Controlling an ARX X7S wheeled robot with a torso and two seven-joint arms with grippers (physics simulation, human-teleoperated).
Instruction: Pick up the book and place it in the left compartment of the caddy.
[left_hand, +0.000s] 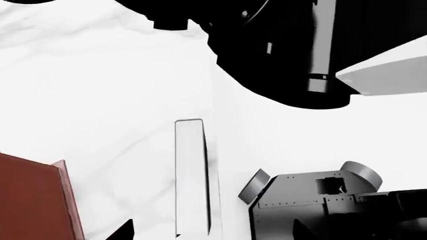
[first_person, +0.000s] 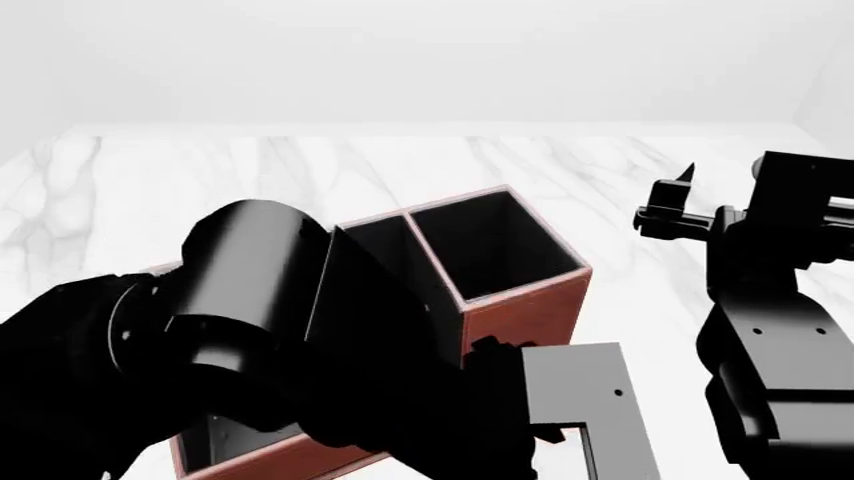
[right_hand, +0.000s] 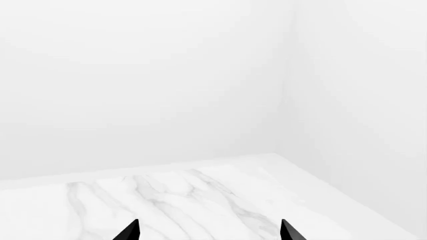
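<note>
The head view shows the reddish-brown leather-look caddy (first_person: 514, 290) on the white marble counter (first_person: 267, 170), partly behind the left arm. The right wrist view shows the right pincer (right_hand: 210, 231), tips apart; the left pincer's state cannot be told.

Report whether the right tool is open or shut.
Open: the right tool has fingertips apart in its wrist view, only marble table between.

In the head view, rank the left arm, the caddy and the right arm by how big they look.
1. Left arm, nearest the camera.
2. The caddy and right arm: too alike to rank.
</note>
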